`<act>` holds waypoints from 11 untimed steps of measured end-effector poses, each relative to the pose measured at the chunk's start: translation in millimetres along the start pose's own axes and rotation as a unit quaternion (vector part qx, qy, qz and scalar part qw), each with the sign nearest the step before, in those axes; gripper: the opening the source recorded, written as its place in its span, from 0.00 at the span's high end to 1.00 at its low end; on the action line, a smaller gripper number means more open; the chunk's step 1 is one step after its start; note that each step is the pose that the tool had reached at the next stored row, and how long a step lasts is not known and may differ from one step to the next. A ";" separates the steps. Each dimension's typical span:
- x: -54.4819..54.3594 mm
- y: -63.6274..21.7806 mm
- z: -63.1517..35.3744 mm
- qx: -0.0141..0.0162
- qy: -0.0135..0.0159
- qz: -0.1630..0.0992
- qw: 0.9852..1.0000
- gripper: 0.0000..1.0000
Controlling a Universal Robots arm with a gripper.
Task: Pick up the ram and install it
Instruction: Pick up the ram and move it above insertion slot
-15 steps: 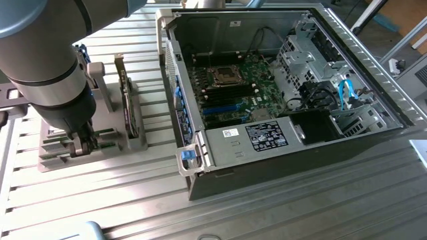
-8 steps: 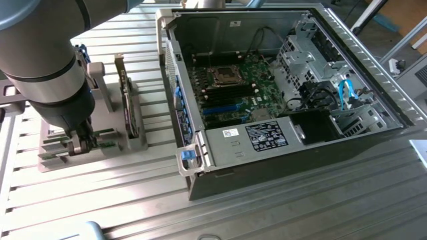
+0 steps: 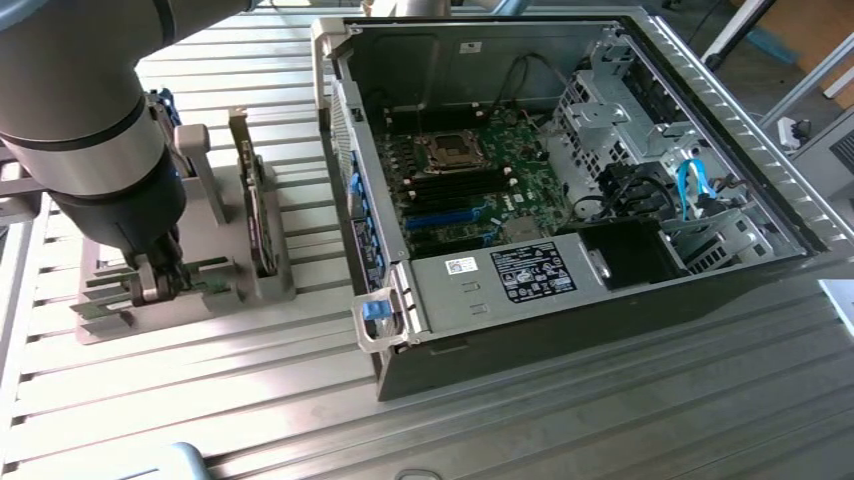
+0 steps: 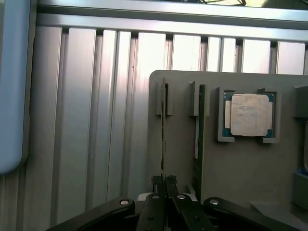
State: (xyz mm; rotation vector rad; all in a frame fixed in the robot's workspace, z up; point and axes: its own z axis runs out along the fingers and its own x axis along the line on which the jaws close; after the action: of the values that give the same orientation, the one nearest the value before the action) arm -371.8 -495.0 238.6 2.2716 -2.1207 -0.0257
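Currently shows a black two-fingered gripper [image 4: 165,181] lowered onto a flat grey plastic holder [image 4: 240,168] with upright slots. Pinches, with fingers [image 4: 157,185] clenched tight, the ram [image 4: 162,139], a long, thin green circuit-board stick seen edge-on and standing in the holder's outermost slot. Includes, in the neighbouring slot just beside the ram, a second, similar thin green ram stick [image 4: 198,130], also standing on edge. Shows, past that stick, a square silver processor chip [image 4: 249,114] lying flat in a square recess of the same holder.

Seen from the exterior view: places the thick grey and black robot arm [image 3: 80,120] at the exterior view's left, reaching straight down to the holder, with a card upright just to the exterior view's right of the gripper. Sets an open grey metal desktop computer case [image 3: 561,335] at the exterior view's right, well apart from the ram, exposing a green motherboard [image 3: 467,185] and pale blue cables [image 3: 691,185] inside. Rests holder and case alike on a ribbed silver aluminium table [image 3: 534,430]
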 end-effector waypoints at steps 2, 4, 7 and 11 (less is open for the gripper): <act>0.0 0.1 -3.7 0.000 0.000 0.000 1.000 0.88; 0.1 0.2 -6.3 0.000 0.000 0.005 1.000 0.88; 0.1 0.2 -8.7 0.000 0.000 0.011 1.000 0.88; 0.3 0.5 -20.5 0.000 0.000 0.013 1.000 0.88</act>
State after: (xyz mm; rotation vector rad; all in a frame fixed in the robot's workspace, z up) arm -371.5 -495.0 259.1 2.2426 -2.1497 -0.0254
